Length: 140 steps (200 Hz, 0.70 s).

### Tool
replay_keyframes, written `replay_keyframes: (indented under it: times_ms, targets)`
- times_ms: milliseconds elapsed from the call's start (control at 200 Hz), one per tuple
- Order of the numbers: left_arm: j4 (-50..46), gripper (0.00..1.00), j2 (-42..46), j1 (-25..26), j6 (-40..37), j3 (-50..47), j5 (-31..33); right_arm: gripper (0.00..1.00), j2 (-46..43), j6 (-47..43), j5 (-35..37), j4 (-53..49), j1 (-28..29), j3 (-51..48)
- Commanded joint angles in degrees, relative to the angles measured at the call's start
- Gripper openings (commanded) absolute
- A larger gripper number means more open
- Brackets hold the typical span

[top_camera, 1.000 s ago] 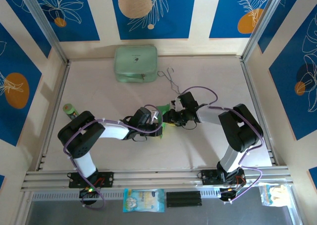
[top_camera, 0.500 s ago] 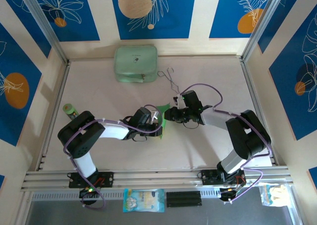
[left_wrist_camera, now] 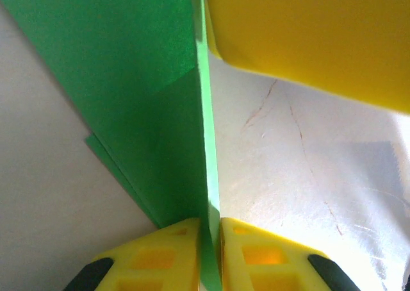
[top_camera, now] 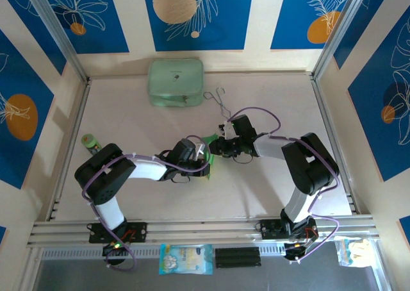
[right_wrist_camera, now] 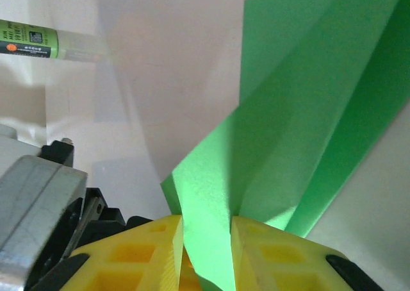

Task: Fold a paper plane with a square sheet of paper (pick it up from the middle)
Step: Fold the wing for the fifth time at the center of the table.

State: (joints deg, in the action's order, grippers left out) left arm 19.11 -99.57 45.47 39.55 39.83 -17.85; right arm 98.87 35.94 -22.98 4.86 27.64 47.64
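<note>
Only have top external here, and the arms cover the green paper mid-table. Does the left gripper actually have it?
Observer: Yes. In the left wrist view the left gripper is shut on the green paper, with a thin edge running straight out from between its fingers.
Operator: And the right?
Observer: The right gripper has a folded wedge of the paper between its fingers. I can't tell whether it is clamping.
Operator: Paper flat or folded?
Observer: Folded. The right wrist view shows several creased layers fanning out from the fingers.
</note>
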Motion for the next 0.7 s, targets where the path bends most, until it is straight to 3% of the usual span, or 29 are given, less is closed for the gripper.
replay_keyframes:
  times_ms: [0, 695]
  targets:
    - [-3.87, 0.17, -1.29, -0.55, -0.86, -0.81, -0.22, 0.26, 0.89, -1.22, -2.09, 0.06, 0.1, 1.32]
    - [-4.7, 0.17, -1.9, -0.57, -0.75, -0.18, -0.57, 0.26, 5.49, -1.42, 1.05, -4.27, 0.79, 5.4]
